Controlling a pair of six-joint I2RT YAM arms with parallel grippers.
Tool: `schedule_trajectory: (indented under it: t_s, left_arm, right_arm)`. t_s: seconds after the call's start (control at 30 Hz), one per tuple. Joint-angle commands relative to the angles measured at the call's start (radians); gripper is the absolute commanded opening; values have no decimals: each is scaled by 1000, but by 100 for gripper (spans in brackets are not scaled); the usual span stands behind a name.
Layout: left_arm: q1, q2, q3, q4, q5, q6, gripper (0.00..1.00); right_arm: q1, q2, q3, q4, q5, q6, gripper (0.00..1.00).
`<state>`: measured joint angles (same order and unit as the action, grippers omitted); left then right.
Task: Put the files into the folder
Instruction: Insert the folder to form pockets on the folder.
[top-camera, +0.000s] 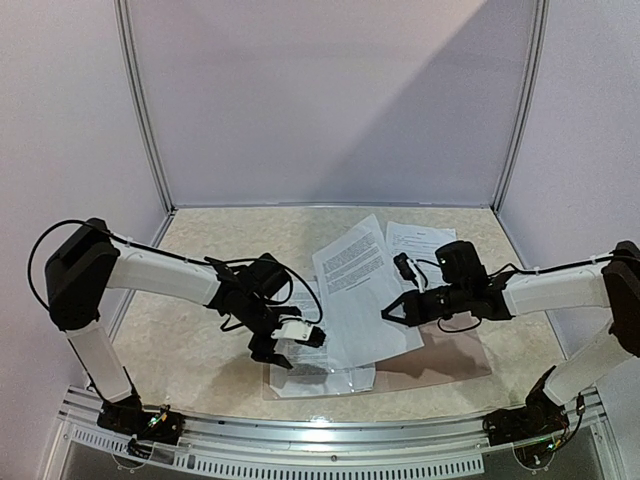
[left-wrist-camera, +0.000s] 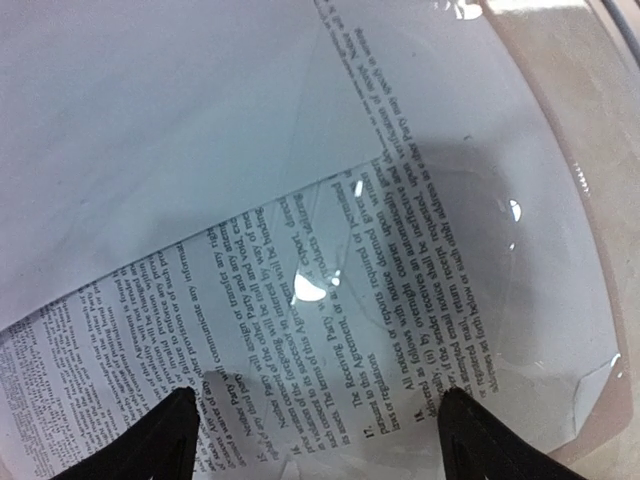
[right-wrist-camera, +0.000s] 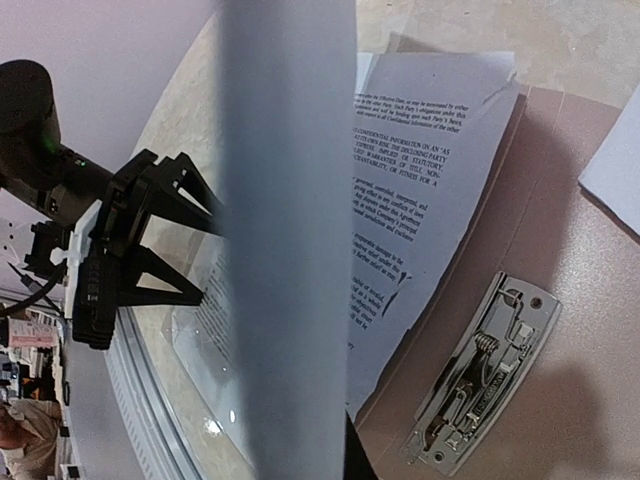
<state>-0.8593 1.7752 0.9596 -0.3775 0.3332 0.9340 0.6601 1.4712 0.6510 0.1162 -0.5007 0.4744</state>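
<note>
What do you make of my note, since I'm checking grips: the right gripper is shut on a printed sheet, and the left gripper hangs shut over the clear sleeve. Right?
Not quite. The left gripper is open, its fingers spread wide apart over the clear sleeve, as the left wrist view shows. The right gripper is indeed shut on a printed sheet.

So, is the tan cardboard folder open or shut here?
Open. The flat tan-brown cardboard folder lies spread, its inside metal spring clip exposed beside printed white paper sheets.
</note>
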Motion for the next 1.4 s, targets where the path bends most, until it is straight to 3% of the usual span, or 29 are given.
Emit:
schedule_trajectory:
  t_s: [0.0,0.57,0.97,1.17,1.37]
  left_arm:
    - [-18,30,6,12,0,5,84]
    - [-26,13,-4,8,-14,-1,81]
    - [-25,-51,28,-43,15,-14,82]
    - [8,-159,30,-140,-36,-11,81]
    - [39,-220,-122,-122,-185,-26,76]
  right_arm:
    - [13,44,-24,115,-27,90,0]
    - [52,90,-78,137,-84,170,0]
    - [96,143,-150,347,-56,348,0]
    - [95,155,-120,220,44,367,0]
    - [97,191,-105,156,54,376,0]
